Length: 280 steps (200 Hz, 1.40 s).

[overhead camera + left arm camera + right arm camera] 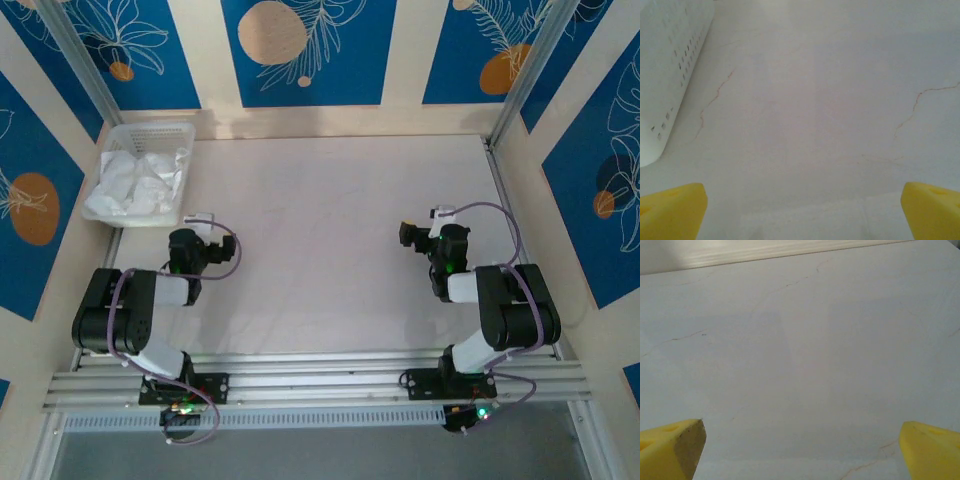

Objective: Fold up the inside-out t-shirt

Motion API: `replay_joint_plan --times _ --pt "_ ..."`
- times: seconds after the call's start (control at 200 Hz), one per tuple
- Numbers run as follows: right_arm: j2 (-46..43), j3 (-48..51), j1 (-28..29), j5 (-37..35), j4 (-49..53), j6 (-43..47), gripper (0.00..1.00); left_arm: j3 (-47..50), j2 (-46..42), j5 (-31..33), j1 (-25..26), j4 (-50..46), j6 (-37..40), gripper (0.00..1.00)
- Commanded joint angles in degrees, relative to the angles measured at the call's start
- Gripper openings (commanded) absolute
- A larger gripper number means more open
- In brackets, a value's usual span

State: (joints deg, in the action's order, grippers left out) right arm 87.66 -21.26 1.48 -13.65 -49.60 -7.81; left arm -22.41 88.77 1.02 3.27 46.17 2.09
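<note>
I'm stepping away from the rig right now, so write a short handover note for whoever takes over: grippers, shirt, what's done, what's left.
Left gripper: open, empty, over bare table near the basket.
Right gripper: open, empty, over bare table.
T-shirt: crumpled inside the white mesh basket at the table's far left corner.
Done: nothing yet; no fold made.
Left: lift the shirt out, spread it flat on the table, then fold it.
</note>
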Motion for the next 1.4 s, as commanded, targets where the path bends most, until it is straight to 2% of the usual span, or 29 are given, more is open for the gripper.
replay_joint_plan --times 0.0,0.605,0.705,0.75,0.825,0.88,0.94,1.015,1.1,1.125,1.18,1.24,1.395 --pt "-0.21 -0.48 0.35 1.39 -1.29 1.37 0.99 -1.05 -0.85 -1.46 -0.19 0.57 0.64 0.99" --pt "-0.73 -1.75 -0.74 5.28 0.96 1.33 0.99 -1.14 -0.80 -1.46 -0.27 0.50 0.64 0.99" --pt "-10.76 -2.72 0.76 6.44 11.82 3.22 0.99 -1.01 -0.88 -1.57 -0.28 0.67 0.63 0.99" --pt "-15.97 -4.38 1.26 4.15 19.19 0.33 0.99 -1.06 -1.50 -1.04 -0.05 0.36 0.79 0.99" --pt "-23.20 -7.60 1.55 1.81 31.62 -9.17 0.99 -4.02 -5.86 1.84 1.21 -8.92 1.24 0.99" --pt "-26.80 -10.05 1.98 5.52 39.57 -13.65 0.99 -7.90 -9.89 4.29 1.68 -19.57 -0.30 0.99" --pt "-29.07 -13.04 3.15 10.82 46.89 -16.99 0.99 -10.48 -14.69 4.83 1.83 -25.89 -4.19 0.99" --pt "-29.12 -17.79 6.05 16.28 54.87 -19.40 0.99 -15.17 -20.65 7.08 1.86 -34.51 -12.96 0.99" --pt "-25.39 -24.55 10.79 22.64 63.26 -20.29 0.99 -25.97 -21.47 17.55 1.39 -51.30 -27.25 0.99" --pt "-23.77 -26.74 12.22 24.43 65.68 -20.24 0.99 -30.24 -20.31 18.89 0.57 -56.57 -30.94 0.99" --pt "-20.04 -31.67 15.20 27.55 70.96 -20.24 0.99 -39.66 -15.75 16.22 -2.87 -66.34 -34.10 0.99" --pt "-16.52 -36.62 17.84 28.85 76.09 -20.00 0.99 -49.15 -9.31 12.03 -7.22 -72.97 -35.05 0.99" --pt "-13.03 -42.01 21.06 28.83 80.24 -20.17 0.99 -68.41 9.39 -2.38 -17.32 -79.22 -38.97 0.99"
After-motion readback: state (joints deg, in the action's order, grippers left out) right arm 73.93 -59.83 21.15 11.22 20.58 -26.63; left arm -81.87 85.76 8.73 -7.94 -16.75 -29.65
